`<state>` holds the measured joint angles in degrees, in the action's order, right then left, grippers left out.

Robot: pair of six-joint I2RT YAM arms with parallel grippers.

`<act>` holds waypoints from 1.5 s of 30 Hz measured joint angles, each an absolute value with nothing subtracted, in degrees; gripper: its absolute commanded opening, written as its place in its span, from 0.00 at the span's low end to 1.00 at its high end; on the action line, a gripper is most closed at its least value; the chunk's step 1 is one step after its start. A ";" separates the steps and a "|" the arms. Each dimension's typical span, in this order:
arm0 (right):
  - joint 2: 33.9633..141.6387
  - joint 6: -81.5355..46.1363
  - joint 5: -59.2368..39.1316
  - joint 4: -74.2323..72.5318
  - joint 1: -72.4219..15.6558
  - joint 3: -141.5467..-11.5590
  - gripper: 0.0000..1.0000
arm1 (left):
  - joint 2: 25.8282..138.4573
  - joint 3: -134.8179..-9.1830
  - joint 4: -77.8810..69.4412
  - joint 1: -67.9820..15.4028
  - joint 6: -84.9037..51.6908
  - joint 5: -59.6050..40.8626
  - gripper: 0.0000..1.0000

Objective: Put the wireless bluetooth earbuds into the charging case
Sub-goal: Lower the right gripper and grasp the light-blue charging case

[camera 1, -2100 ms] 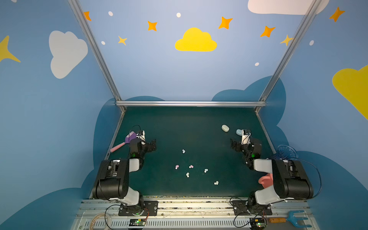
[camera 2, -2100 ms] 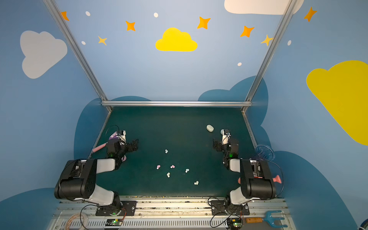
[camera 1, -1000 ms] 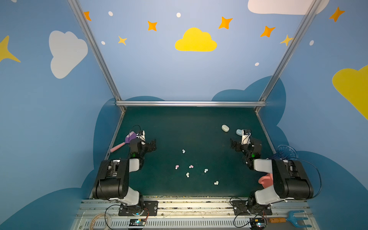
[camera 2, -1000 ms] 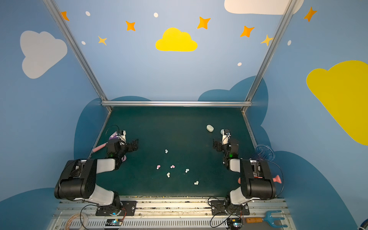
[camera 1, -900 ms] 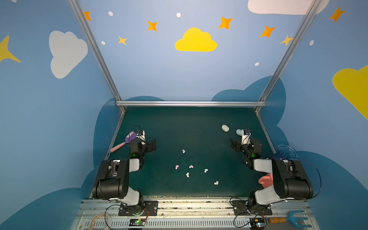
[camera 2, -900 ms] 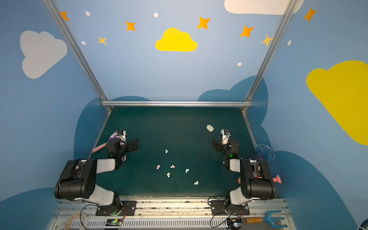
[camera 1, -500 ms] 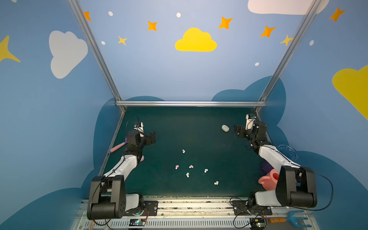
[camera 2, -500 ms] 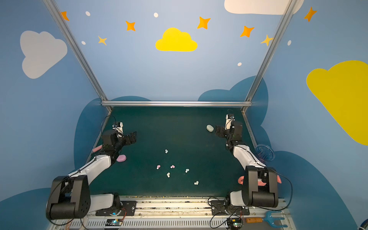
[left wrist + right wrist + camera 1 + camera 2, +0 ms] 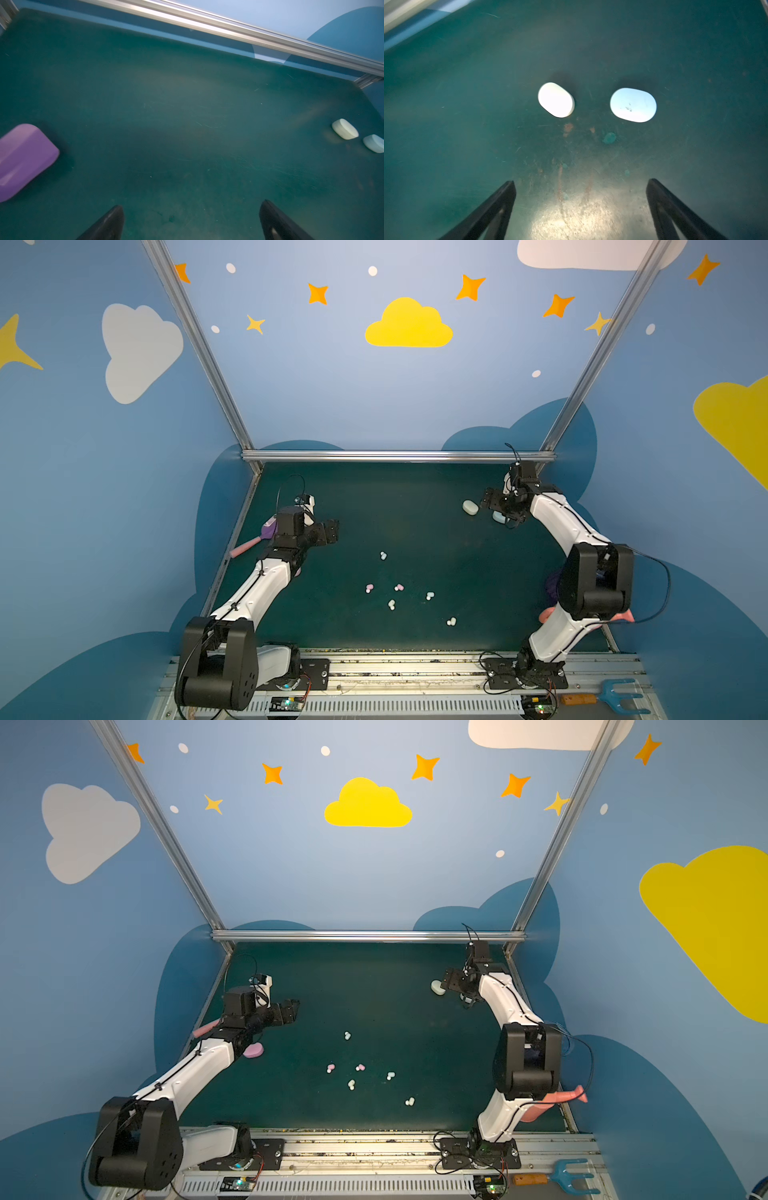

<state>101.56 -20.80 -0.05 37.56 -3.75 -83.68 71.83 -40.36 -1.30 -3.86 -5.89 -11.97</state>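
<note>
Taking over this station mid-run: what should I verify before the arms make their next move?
1. Right gripper open and empty: ok.
2. Left gripper open and empty: ok.
3. Whitish case and pale blue case lying apart, ahead of the right gripper: ok.
4. Their lids open for loading: not ok, both look shut.
5. Earbuds loose on the green mat: ok, six scattered mid-table.
6. Pink case lid state: cannot tell, partly hidden by the left arm.

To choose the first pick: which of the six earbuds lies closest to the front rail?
The whitish earbud, alone at the front right of the group; the other five lie farther back.
</note>
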 measured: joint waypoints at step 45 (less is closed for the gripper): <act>133.43 -21.96 0.95 51.72 3.01 -112.03 0.71 | 74.17 -44.80 2.98 -6.79 -8.16 -21.54 1.00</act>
